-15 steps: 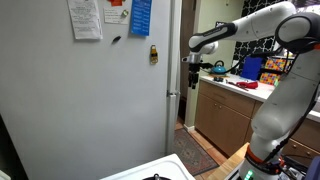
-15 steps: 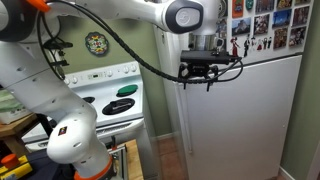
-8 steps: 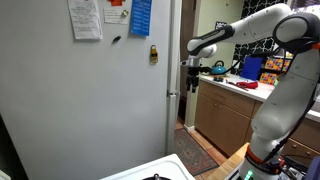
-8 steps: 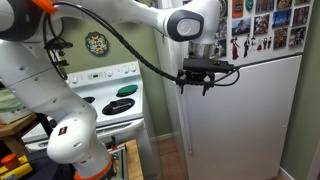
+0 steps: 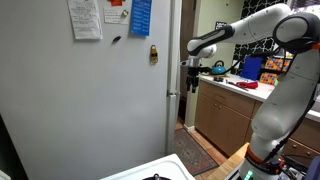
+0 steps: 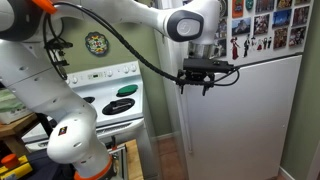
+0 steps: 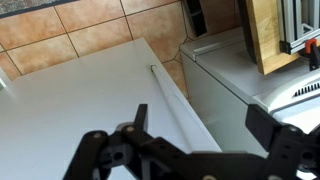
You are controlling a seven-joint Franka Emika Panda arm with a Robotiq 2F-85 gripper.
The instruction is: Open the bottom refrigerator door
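The bottom refrigerator door [image 6: 245, 120] is a large pale grey-white panel below the seam under the photo-covered top door. In an exterior view only its narrow edge [image 5: 174, 125] shows, beside a big pale panel [image 5: 90, 110] bearing white paper sheets, a blue sheet and a small yellowish magnet. My gripper [image 6: 195, 86] is open and empty at the door's stove-side edge, near the seam; it also shows in an exterior view [image 5: 190, 80]. In the wrist view the open fingers [image 7: 205, 125] straddle the door's edge ridge [image 7: 175, 95] without holding it.
A white stove [image 6: 110, 95] stands next to the fridge, with my arm's base [image 6: 70, 140] in front of it. Brown wooden cabinets and a cluttered counter [image 5: 235, 105] lie across the tiled floor [image 7: 90, 30]. A wooden piece [image 7: 265, 35] is near the stove.
The gripper shifted slightly down and toward the door's edge between one second and half a second ago. It has stayed still and open since.
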